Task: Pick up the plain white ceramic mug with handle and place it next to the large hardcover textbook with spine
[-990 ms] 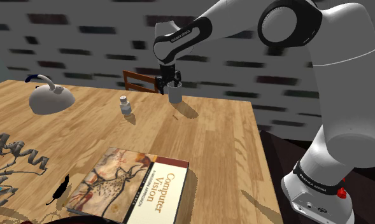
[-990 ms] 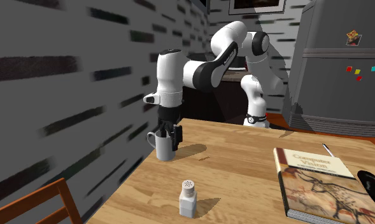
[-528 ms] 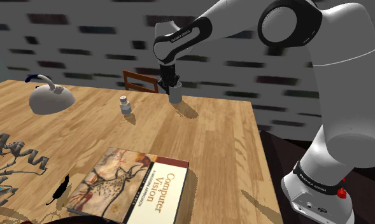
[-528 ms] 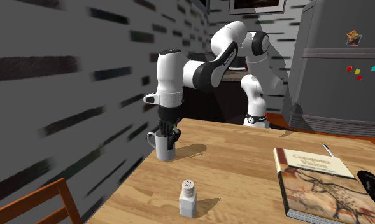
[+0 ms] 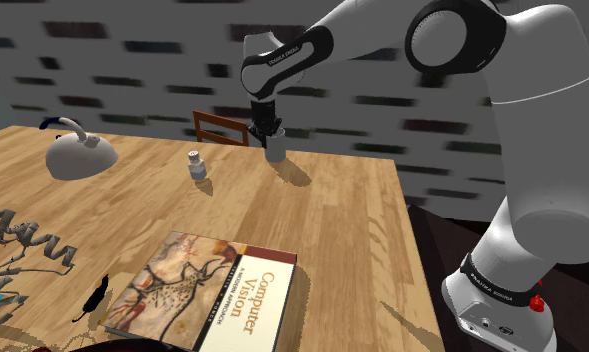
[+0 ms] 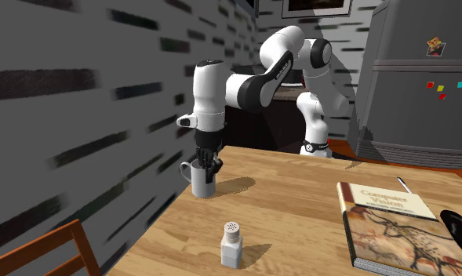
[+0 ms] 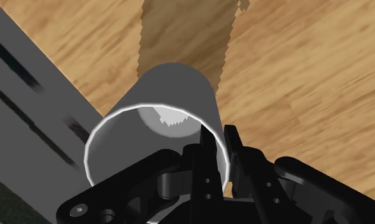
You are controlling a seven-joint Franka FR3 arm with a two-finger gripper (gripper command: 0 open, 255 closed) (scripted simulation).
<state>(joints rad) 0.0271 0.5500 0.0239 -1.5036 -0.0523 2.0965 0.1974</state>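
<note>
A plain grey-white mug [image 5: 275,150] stands upright on the wooden table [image 5: 342,220], near its far edge by the wall. In the second exterior view the mug [image 6: 202,184] shows its handle on the side toward the wall. My gripper [image 5: 269,132] comes straight down onto the mug's rim and is shut on it. In the wrist view one finger is inside the mug [image 7: 173,95] and the other outside, so the gripper [image 7: 218,135] clasps the wall between them. The large hardcover book [image 5: 207,290] lies flat near the table's front; in the second exterior view the book [image 6: 390,223] is at the right.
A small shaker [image 5: 195,164] stands to the left of the mug in the shoulder view, also seen as the shaker [image 6: 232,242]. A grey domed object [image 5: 80,152] sits at the shoulder view's left. A wooden chair [image 5: 220,127] stands behind the table. A wiry object [image 5: 22,245] lies at the front left.
The fingers, spread apart around the mug's rim a second ago, have closed onto its wall. Arm and mug stay in the same place.
</note>
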